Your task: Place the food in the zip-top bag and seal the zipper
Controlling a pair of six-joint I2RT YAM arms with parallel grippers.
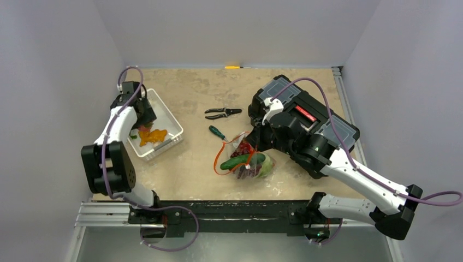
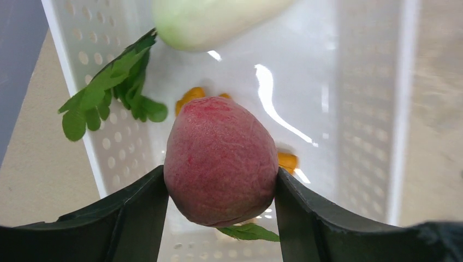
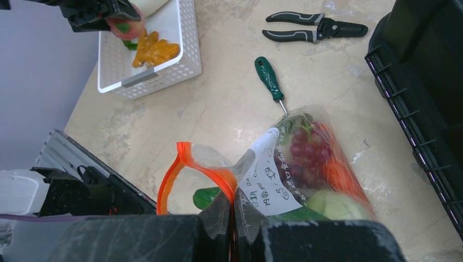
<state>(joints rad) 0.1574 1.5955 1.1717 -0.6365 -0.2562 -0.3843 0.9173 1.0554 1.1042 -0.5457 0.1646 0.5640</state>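
A pink-red peach [image 2: 221, 161] sits between the fingers of my left gripper [image 2: 221, 176], which touch it on both sides, just above the white slotted basket [image 2: 82, 82]. Green leaves [image 2: 109, 87] and orange pieces [image 1: 152, 135] lie in the basket. The zip-top bag [image 1: 248, 161] lies mid-table, its mouth open. It holds a cucumber [image 3: 207, 196], grapes [image 3: 306, 153], a carrot [image 3: 338, 164] and a cabbage [image 3: 336, 204]. My right gripper [image 3: 233, 202] is shut on the bag's mouth edge at the orange-red zipper [image 3: 180, 169], holding it up.
Black-handled pliers [image 1: 223, 113] and a green-handled screwdriver [image 1: 217, 132] lie beyond the bag. A black toolbox [image 1: 303, 117] fills the right side, under the right arm. A pale green rounded item [image 2: 213, 22] rests at the basket's far end.
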